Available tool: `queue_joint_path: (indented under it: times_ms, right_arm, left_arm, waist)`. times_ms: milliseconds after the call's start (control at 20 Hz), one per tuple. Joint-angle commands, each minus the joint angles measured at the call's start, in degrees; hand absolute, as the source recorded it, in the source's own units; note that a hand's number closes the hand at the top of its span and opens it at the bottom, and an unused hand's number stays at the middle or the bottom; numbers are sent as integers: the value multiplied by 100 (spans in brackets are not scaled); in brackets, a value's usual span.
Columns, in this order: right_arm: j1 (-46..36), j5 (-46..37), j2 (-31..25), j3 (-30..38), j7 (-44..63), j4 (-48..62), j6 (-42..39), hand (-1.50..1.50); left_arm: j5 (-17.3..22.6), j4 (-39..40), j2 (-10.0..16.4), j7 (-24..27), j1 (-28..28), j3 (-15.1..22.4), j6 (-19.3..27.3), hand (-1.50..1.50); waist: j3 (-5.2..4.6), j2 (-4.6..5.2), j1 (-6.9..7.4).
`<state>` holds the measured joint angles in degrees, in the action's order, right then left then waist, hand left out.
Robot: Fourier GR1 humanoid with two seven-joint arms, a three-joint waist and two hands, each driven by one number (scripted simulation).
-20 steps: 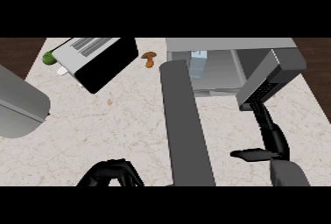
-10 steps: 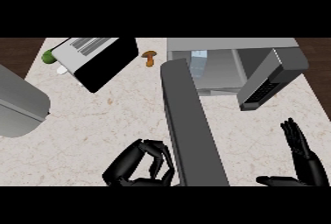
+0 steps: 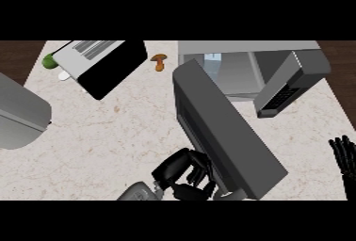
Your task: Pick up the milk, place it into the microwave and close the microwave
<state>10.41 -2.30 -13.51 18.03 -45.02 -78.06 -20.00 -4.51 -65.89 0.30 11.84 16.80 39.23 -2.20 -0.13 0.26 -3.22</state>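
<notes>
The microwave (image 3: 240, 77) stands at the back of the counter with its cavity open. Inside, near the back left, a small pale carton that looks like the milk (image 3: 212, 58) shows. The dark grey door (image 3: 222, 129) slants from the microwave's left front corner toward me. My left hand (image 3: 182, 173) is at the door's near end with its fingers curled against the door's left face. Only the straight, upright fingers of my right hand (image 3: 343, 157) show, resting at the right edge, apart from the microwave.
A white and black appliance (image 3: 97, 61) lies at the back left, with a green item (image 3: 49, 61) beside it. A brown mushroom (image 3: 159, 60) sits next to the microwave. A large grey rounded object (image 3: 20, 115) fills the left edge.
The door has swung from pointing straight at me to a slant toward the right. My left hand has come up against its near end. My right hand has pulled back to the right edge.
</notes>
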Motion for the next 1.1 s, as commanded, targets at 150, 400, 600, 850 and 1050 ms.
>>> queue_joint_path:
  times_ms: [150, 400, 600, 850, 1050]
  right_arm:
    - [125, 512, -287, -39, 4, -540, -695, -150]
    - [-51, 759, -401, -48, 263, -1154, -556, -150]
    - [-242, 1046, -558, -139, 494, -1288, -754, -150]
    - [-320, 1246, -747, -303, 743, -1554, -937, -150]
    - [-326, 1423, -788, -376, 980, -1744, -955, -150]
  left_arm:
    - [1201, 939, -28, 303, 882, 1317, 1143, 150]
    - [1586, 959, -28, 118, 1017, 1648, 2137, 150]
    - [1825, 984, -28, 65, 1377, 1755, 2652, 150]
    - [2454, 858, -28, 318, 1681, 1387, 3076, 150]
    - [2881, 761, -28, 880, 1778, 1108, 3423, 150]
  waist:
    - [-9, 55, -275]
    - [-24, 69, -490]
    - [-27, 101, -629]
    - [-48, 177, -861]
    - [-65, 210, -966]
